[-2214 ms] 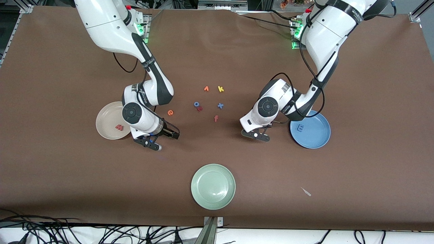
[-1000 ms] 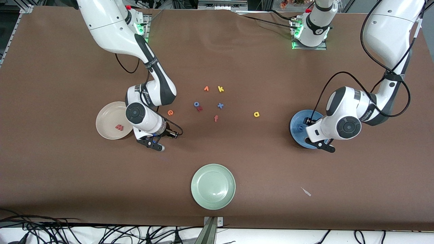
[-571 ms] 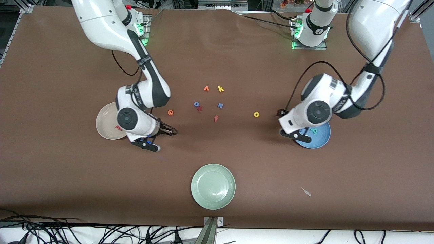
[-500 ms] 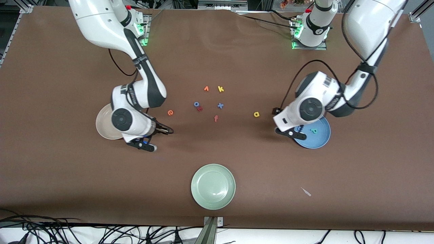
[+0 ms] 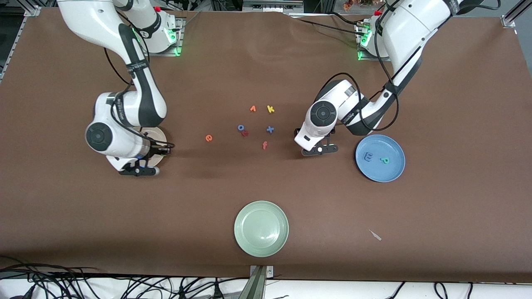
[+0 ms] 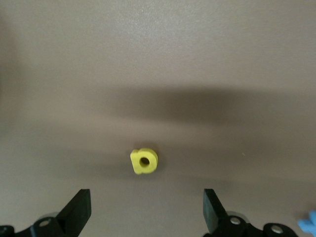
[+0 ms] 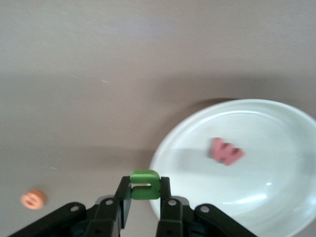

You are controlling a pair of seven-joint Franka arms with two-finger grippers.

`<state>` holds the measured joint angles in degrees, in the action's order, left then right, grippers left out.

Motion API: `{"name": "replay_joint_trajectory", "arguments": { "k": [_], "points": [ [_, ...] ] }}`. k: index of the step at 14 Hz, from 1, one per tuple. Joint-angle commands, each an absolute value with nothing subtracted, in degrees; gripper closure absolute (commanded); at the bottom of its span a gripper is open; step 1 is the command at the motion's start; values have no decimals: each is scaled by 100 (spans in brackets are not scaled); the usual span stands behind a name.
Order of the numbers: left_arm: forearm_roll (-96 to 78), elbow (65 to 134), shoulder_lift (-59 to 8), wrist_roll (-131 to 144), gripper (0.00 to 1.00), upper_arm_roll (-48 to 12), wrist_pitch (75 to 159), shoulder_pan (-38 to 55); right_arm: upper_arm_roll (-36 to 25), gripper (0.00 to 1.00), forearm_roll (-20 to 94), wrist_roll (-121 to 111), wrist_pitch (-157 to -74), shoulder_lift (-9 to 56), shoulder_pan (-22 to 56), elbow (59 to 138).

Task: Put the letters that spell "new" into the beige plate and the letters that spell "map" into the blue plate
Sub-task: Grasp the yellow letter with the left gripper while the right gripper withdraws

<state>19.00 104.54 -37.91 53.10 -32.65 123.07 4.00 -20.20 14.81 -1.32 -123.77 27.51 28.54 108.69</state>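
Note:
My right gripper (image 5: pixel 139 169) (image 7: pixel 144 195) hangs over the rim of the beige plate (image 5: pixel 161 137) (image 7: pixel 269 126), shut on the green n (image 7: pixel 144 183). The pinkish-red w (image 7: pixel 226 151) lies in that plate. The orange e (image 5: pixel 208 138) (image 7: pixel 33 199) lies on the table between the beige plate and the letter cluster. My left gripper (image 5: pixel 319 150) (image 6: pixel 145 207) is open above the yellow a (image 6: pixel 144 161), which the arm hides in the front view. The blue plate (image 5: pixel 392 170) holds the blue m (image 5: pixel 368 157) and the teal p (image 5: pixel 385 160).
Mid-table lie an orange letter (image 5: pixel 252 109), a yellow k (image 5: pixel 270 109), a blue o (image 5: pixel 240 128) touching a small red letter (image 5: pixel 245 133), a blue x (image 5: pixel 270 129) and an orange f (image 5: pixel 264 145). A pale green plate (image 5: pixel 261 228) sits nearest the front camera.
The left gripper opened over the blue plate, left the teal p there and swung over to the yellow a. The right arm picked up the green n and carried it to the beige plate's rim.

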Motion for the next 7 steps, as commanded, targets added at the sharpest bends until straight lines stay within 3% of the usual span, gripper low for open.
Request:
{"name": "replay_joint_trajectory", "arguments": {
  "k": [1,2,3,4,5,7],
  "points": [
    [2118,10993,-3762,5405,0,-3252,13171,133,-2293,92,1503,-999,-12769,2505,2892,11521],
    [2118,11134,-3762,5405,0,-3243,13427,88,-2381,88,1503,-1246,-12884,2548,2874,11636],
    [2118,11162,-3770,5405,0,-3243,13499,88,-2391,67,1520,-1370,-12911,2601,2839,11654],
    [2118,11153,-3762,5414,2,-3243,13517,88,-2391,19,1529,-1371,-12885,2602,2821,11637],
    [2118,11153,-3762,5414,4,-3243,13587,79,-2391,0,1529,-1388,-12850,2549,2821,11611],
    [2118,11223,-3771,5414,10,-3243,13737,79,-2373,0,1538,-1205,-12544,2391,2856,11409]
  ]
}}
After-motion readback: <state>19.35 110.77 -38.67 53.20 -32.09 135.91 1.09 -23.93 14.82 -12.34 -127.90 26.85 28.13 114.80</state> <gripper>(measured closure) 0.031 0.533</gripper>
